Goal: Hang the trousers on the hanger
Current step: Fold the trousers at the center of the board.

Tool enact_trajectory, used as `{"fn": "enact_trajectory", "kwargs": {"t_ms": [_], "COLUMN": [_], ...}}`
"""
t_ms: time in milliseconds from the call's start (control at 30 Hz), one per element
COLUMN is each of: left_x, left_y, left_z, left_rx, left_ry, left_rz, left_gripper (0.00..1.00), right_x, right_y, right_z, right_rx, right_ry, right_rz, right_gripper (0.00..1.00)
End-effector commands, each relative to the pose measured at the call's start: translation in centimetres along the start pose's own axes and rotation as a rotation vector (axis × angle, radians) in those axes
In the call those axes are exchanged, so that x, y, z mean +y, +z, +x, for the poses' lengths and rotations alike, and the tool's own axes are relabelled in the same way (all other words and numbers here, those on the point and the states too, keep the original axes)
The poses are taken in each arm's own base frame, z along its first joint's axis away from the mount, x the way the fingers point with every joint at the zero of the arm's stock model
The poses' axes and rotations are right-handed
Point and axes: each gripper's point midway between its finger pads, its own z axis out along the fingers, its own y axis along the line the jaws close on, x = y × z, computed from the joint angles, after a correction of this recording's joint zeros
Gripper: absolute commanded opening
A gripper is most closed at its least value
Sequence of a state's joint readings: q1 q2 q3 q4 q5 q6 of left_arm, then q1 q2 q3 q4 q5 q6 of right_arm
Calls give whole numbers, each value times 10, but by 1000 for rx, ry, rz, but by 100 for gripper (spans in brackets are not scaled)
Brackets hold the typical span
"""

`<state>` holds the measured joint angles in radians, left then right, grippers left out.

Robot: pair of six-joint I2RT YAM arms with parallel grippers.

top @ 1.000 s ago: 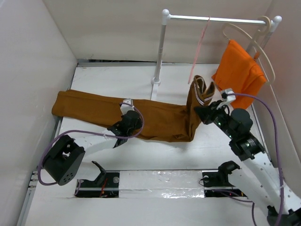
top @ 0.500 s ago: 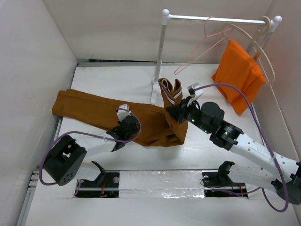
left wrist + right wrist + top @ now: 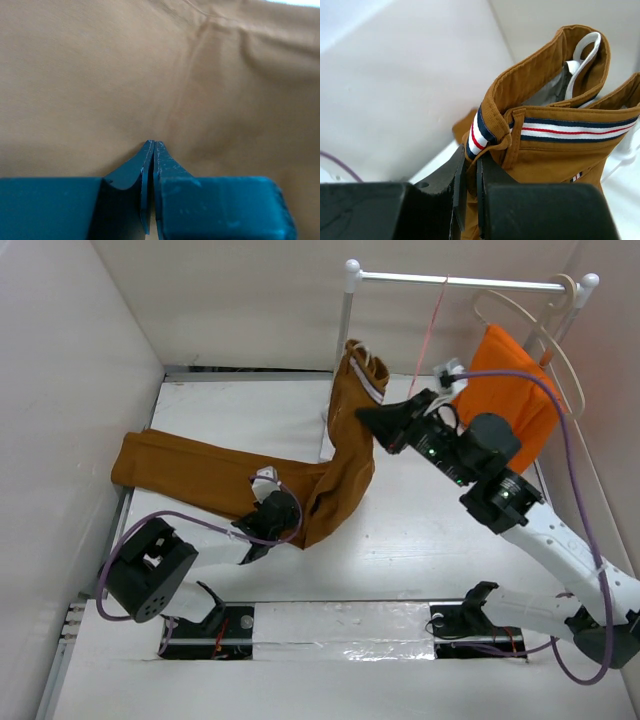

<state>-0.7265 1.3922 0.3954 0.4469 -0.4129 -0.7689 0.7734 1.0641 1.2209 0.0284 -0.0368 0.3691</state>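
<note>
The trousers (image 3: 200, 475) lie with their legs flat on the table (image 3: 420, 540), stretched toward its left edge. Their waist end is lifted up in the air near the far edge, just in front of the white post (image 3: 343, 340) of the rack. The cloth hangs down from this raised end to the middle of the table, where it folds.

The right gripper (image 3: 365, 418) holds the raised end. In the right wrist view its fingers (image 3: 492, 180) are almost together, with the edge of the waistband (image 3: 485, 135) pinched between them, right by the white, red and dark stripes.

The left gripper (image 3: 268, 502) is low on the table, at the fold of the trousers, near the middle of the worktop. In the left wrist view its fingers (image 3: 165, 160) are pressed together and their tips touch the brown cloth. Creases run to the tips, so it seems to pinch a thin fold, but the view is too close to be sure.

The hanger (image 3: 435, 325) hangs on the rail (image 3: 450, 281) above the far right part of the table, seen as a thin pink line, apart from the trousers. Further right on the same rail hangs a cream hanger (image 3: 540, 335) with an orange garment (image 3: 510, 390).
</note>
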Motion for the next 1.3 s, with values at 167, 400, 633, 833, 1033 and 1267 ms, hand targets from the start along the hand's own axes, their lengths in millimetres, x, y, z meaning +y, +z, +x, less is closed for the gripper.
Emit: {"fn": "enact_trajectory", "kwargs": {"t_ms": [167, 400, 633, 833, 1033, 1267], "left_x": [-39, -141, -194, -144, -90, -84], "left_y": [-7, -9, -26, -47, -103, -220], "left_z": [45, 88, 73, -14, -116, -224], "left_rx": [78, 134, 92, -23, -228, -467], "left_ry": [64, 140, 146, 22, -170, -320], "left_rz": [82, 215, 276, 251, 269, 450], "left_gripper": [0, 0, 3, 72, 61, 38], "right_x": [29, 7, -12, -19, -17, 1], "right_y": [-38, -51, -30, -5, 35, 108], "right_z": [-105, -113, -84, -71, -54, -32], "right_rx": [-252, -227, -113, -86, -45, -9], "right_ry": [-41, -102, -123, -120, -105, -108], "right_rz": [-89, 5, 29, 36, 12, -20], "right_gripper": [0, 0, 0, 0, 0, 0]}}
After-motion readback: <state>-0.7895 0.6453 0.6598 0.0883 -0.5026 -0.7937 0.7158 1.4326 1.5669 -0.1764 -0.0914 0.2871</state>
